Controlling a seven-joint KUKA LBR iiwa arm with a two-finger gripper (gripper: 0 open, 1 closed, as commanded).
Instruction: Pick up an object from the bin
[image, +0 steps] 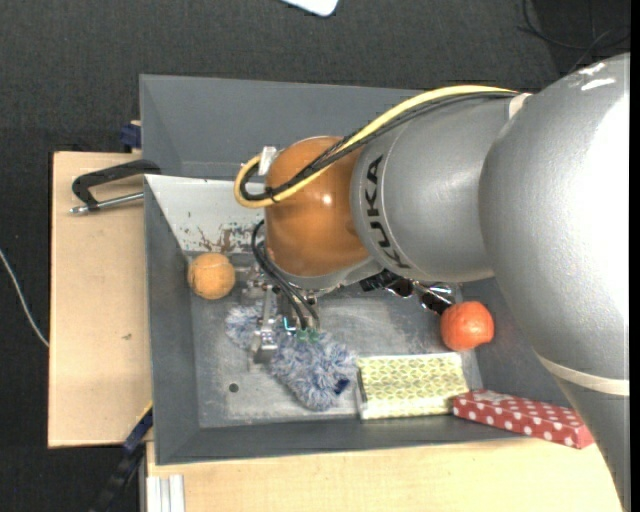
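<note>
My gripper (266, 336) reaches down from under the orange wrist cover into the left middle of the bin. Its tip rests at the upper left end of a fluffy blue-grey cloth (305, 368) that lies across the bin floor. A tan-orange ball (211, 276) sits just up and left of the gripper, apart from it.
A yellow-green patterned sponge block (412, 385) lies right of the cloth near the front wall. A red-orange ball (466, 325) sits at the right, and a red white-dotted object (520, 418) lies over the front right corner. The arm covers the bin's upper right.
</note>
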